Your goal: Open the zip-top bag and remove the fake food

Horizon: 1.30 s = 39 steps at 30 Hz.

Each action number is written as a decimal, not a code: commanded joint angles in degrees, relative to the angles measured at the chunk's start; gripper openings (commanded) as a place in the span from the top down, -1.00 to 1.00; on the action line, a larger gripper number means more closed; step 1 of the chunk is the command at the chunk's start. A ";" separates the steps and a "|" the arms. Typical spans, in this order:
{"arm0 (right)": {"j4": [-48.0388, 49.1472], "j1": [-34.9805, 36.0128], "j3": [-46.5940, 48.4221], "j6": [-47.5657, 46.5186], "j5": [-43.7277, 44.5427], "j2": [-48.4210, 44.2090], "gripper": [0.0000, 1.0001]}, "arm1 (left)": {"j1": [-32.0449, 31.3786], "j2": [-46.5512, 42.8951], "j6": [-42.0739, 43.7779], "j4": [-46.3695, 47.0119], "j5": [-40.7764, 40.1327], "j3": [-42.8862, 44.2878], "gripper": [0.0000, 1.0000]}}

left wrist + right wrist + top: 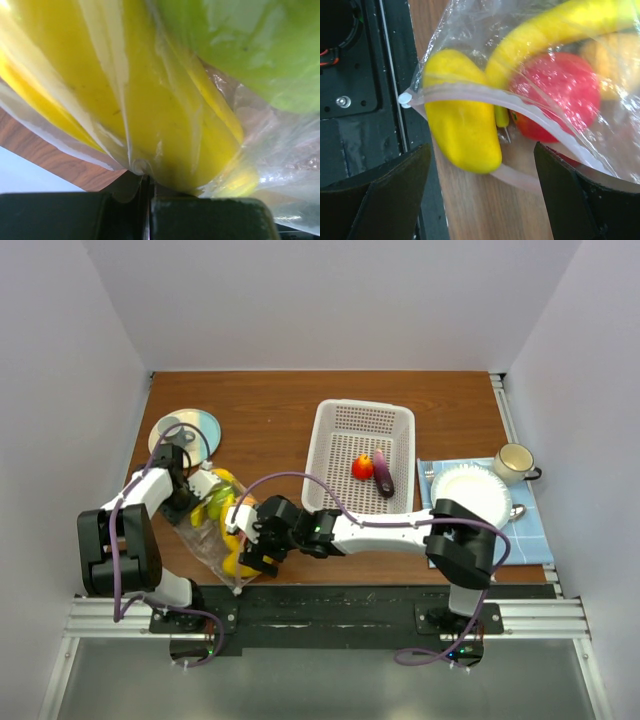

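Observation:
The clear zip-top bag point(213, 532) lies at the table's near left, its open mouth toward the near edge. My left gripper point(190, 496) is shut on the bag's far end, and in the left wrist view the plastic point(140, 167) is pinched between the closed jaws under a yellow banana point(150, 100) and a green piece point(260, 45). My right gripper point(250, 540) is open at the bag's mouth point(520, 111), empty. A yellow piece point(460, 127) pokes out of the mouth between its fingers point(385, 192). A red fruit point(555, 95) and a banana point(555, 30) are inside.
A white perforated basket point(335, 430) at centre back holds a red fruit point(362, 467) and a purple eggplant point(383, 473). A shiny disc point(186, 429) lies at back left. A white plate point(470, 495) on a blue cloth and a mug point(513, 462) stand at right.

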 commanded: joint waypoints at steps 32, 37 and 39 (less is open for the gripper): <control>4.47 -0.82 0.63 2.72 -6.35 11.99 -0.32 | 17.40 21.61 3.98 -25.81 52.76 28.70 -1.00; 4.73 -0.91 -0.08 3.25 -6.35 11.73 -0.28 | 17.40 21.98 1.16 -17.57 51.27 25.01 -1.00; 4.90 -1.09 -0.52 3.51 -6.35 11.64 -0.24 | 17.31 21.89 2.38 -16.85 51.35 24.22 -0.88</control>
